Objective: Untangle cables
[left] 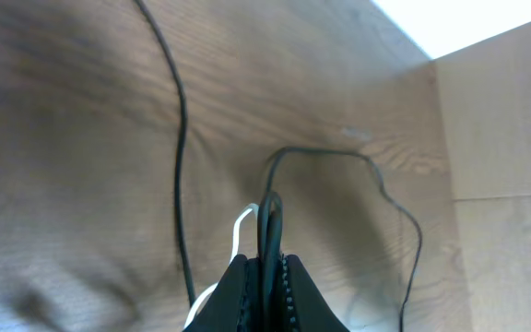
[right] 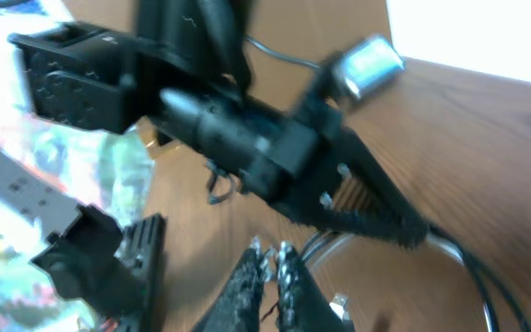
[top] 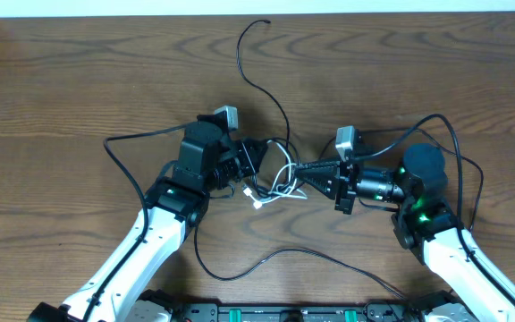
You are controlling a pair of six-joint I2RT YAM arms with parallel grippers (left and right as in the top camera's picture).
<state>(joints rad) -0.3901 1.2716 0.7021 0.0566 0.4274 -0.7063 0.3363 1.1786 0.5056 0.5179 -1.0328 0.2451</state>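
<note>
**Two hands meet at the knot, mid-worktop**

The left hand (top: 256, 161) reaches in from the near-left corner and stops at about the middle of the worktop (top: 79, 80). Its fingers are pressed together on the cables (top: 282, 175). In its own wrist view a loop of black cord stands straight up out of the closed tips, with a white cord (top: 272, 191) curling out beside it on the left.

The cables sit bunched in a small tangle between the two hands, midway between the left and right edges. The white cord hangs in loops on the near side of the tangle, ending in a small plug. One long black cord (top: 244, 63) wanders away from the bunch toward the far edge, and its free end lies just short of that edge.

The right hand (top: 300, 168) comes in from the near-right corner and points leftward, its tips right at the tangle and facing the left hand. Its fingers are drawn nearly together. The wrist view is blurred, so I cannot tell whether a cord is pinched between them.
</note>
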